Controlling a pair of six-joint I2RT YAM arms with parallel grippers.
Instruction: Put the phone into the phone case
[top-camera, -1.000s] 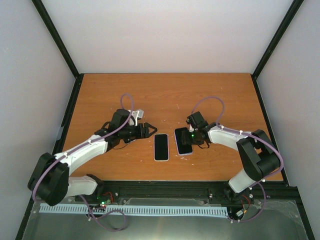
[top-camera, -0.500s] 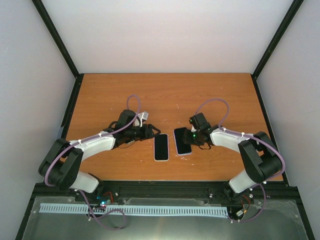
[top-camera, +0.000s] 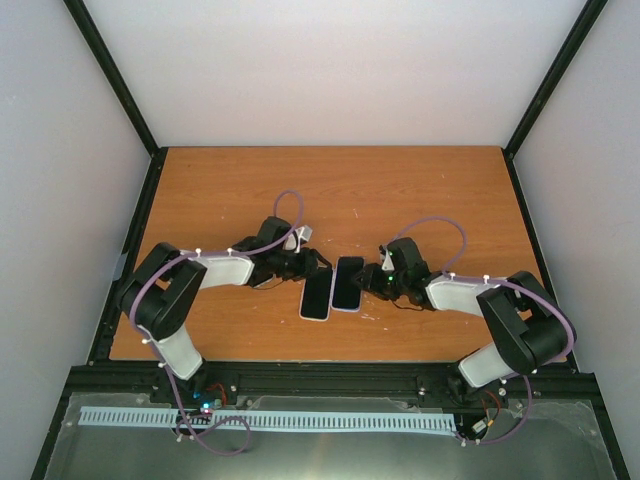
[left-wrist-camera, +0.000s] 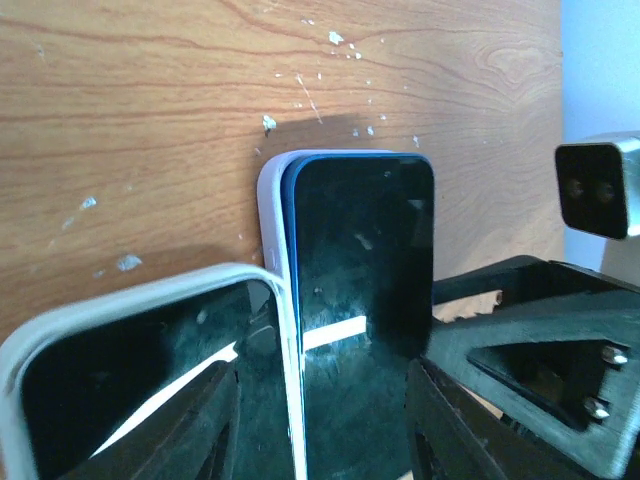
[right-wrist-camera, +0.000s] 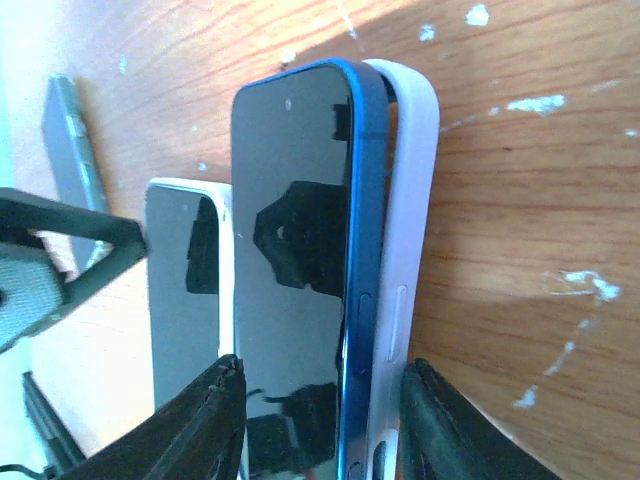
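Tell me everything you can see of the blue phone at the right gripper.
The blue phone is slim, with a glossy black screen showing reflections and a metallic-looking blue frame with a side button. It lies against a pale case, one long edge standing proud of the case's rim, so not fully seated. The right gripper is partly open at the phone and case on the wooden table.

Left pincer (top-camera: 318, 266) at a white-rimmed slab (top-camera: 316, 297), right pincer (top-camera: 370, 281) at a dark phone (top-camera: 348, 284) touching it
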